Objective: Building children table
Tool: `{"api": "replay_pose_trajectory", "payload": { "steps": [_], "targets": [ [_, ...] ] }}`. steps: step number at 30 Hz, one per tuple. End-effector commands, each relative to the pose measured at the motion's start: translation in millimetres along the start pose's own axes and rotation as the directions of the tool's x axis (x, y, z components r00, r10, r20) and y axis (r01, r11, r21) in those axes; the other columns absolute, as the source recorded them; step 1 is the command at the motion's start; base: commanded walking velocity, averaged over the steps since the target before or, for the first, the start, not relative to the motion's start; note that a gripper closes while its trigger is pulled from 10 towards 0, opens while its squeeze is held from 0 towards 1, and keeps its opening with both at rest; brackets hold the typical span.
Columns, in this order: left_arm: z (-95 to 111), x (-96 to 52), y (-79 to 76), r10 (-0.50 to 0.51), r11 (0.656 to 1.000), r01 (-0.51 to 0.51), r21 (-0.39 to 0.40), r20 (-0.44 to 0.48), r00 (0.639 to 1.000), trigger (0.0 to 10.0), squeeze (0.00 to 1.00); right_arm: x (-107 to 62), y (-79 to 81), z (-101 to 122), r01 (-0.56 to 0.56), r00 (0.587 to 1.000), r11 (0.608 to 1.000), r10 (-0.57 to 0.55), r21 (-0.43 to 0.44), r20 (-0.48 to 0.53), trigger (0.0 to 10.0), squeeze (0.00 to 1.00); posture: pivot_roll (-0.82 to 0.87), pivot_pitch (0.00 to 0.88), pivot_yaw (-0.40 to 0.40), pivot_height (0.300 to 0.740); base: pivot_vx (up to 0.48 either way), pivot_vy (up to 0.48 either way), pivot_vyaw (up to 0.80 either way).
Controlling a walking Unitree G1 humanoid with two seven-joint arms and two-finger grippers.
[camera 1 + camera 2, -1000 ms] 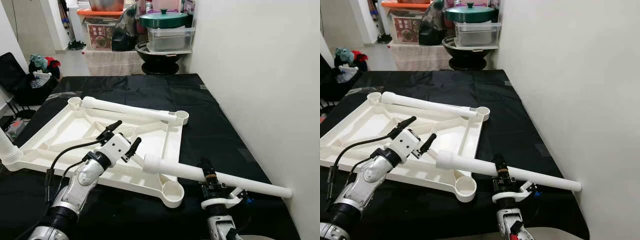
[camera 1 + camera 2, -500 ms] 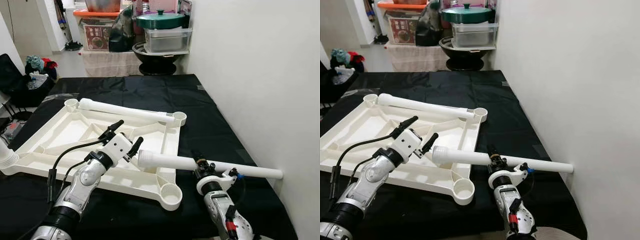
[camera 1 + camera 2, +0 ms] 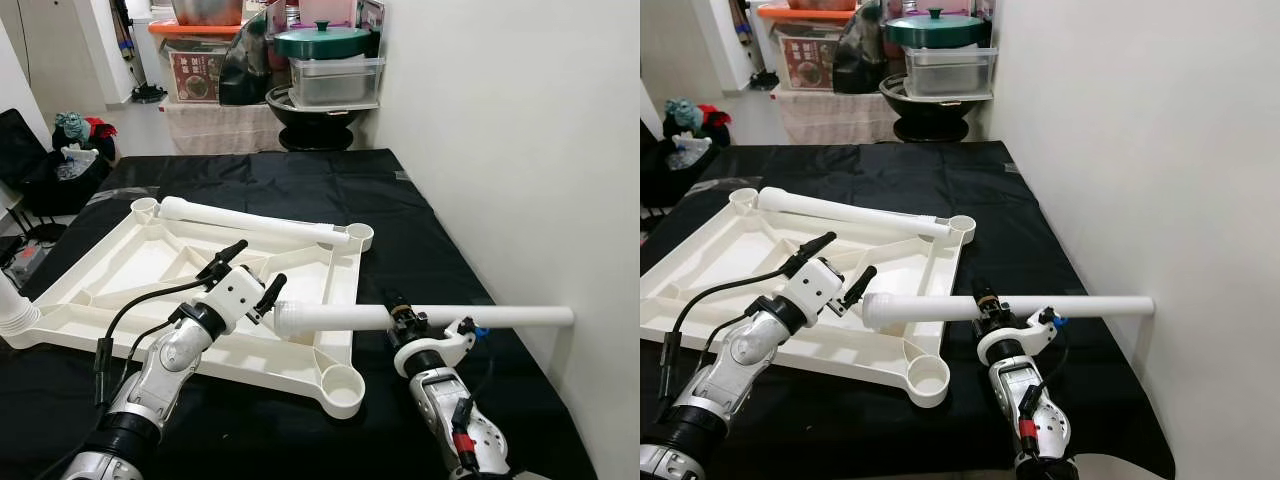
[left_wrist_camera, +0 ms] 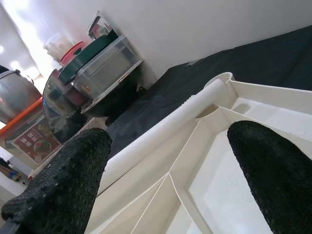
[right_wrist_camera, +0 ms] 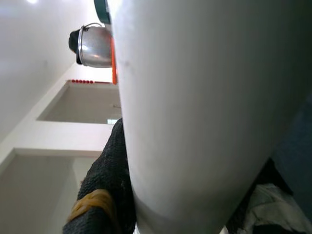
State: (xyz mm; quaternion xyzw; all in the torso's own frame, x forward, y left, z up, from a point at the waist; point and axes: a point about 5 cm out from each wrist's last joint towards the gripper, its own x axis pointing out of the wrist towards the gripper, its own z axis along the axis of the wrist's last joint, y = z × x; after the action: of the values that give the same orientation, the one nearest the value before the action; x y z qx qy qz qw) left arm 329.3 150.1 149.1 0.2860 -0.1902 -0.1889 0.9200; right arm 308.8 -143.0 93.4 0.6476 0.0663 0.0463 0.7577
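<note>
A white children's tabletop (image 3: 130,262) lies upside down on a black cloth. One white leg (image 3: 250,220) rests along its far edge. My right gripper (image 3: 398,310) is shut on a second white leg (image 3: 340,318), holding it level above the near right corner socket (image 3: 342,385). Its thin end (image 3: 565,315) reaches the wall. In the right wrist view this leg (image 5: 195,97) sits against a black finger (image 5: 109,170). My left gripper (image 3: 252,270) hangs open over the tabletop, just left of the leg's thick end. Its fingers (image 4: 63,180) frame the resting leg (image 4: 161,126).
A white wall (image 3: 520,150) runs close along the right. Storage boxes and a green-lidded pot (image 3: 325,42) stand at the back. A black chair with clothes piled on it stands at left. Another ribbed white leg end (image 3: 12,308) pokes in at the left edge.
My right gripper has swung the held leg from a downward slant to level. Its thick end has moved left, closer to my left gripper, which has stayed where it was.
</note>
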Motion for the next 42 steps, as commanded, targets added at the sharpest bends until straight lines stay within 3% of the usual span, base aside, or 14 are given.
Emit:
{"api": "replay_pose_trajectory", "payload": {
  "steps": [1, 6, 13, 21, 42],
  "targets": [
    [-1.9, -1.0, -0.2, -0.001, 1.000, 0.001, 0.002, -0.008, 1.000, 10.0, 0.00, 5.6, 154.9, -14.5, -0.463, 0.848, 0.431, 0.470, -0.775, -0.245, 0.0, 0.00, 0.03, 0.000, -0.021, 0.740, 0.000, 0.000, 0.00],
    [-1.7, -0.8, -0.5, 0.000, 1.000, 0.000, 0.002, -0.008, 1.000, 10.0, 0.00, 5.6, 156.6, -14.3, -0.463, 0.845, 0.417, 0.473, -0.782, -0.248, 0.0, 0.00, 0.03, 0.000, -0.023, 0.740, 0.000, 0.000, 0.00],
    [-1.6, -0.6, -0.2, 0.001, 1.000, -0.001, 0.001, -0.007, 1.000, 10.0, 0.00, 3.5, 171.6, -12.7, -0.459, 0.823, 0.334, 0.508, -0.823, -0.254, 0.0, 0.00, 0.03, 0.000, -0.020, 0.740, 0.000, 0.000, 0.00],
    [-2.1, -0.7, 0.8, 0.002, 1.000, -0.002, 0.002, -0.009, 1.000, 10.0, 0.00, 0.5, 182.1, -13.3, -0.465, 0.805, 0.291, 0.533, -0.836, -0.262, 0.0, 0.00, 0.03, 0.000, -0.021, 0.740, 0.000, 0.000, 0.00],
    [-3.3, -0.4, 0.1, 0.002, 1.000, -0.002, 0.001, -0.013, 1.000, 10.0, 0.00, -3.6, 200.7, -6.6, -0.454, 0.778, 0.269, 0.585, -0.850, -0.230, 0.0, 0.00, 0.03, 0.000, -0.018, 0.740, 0.000, 0.000, 0.00]
  ]
}}
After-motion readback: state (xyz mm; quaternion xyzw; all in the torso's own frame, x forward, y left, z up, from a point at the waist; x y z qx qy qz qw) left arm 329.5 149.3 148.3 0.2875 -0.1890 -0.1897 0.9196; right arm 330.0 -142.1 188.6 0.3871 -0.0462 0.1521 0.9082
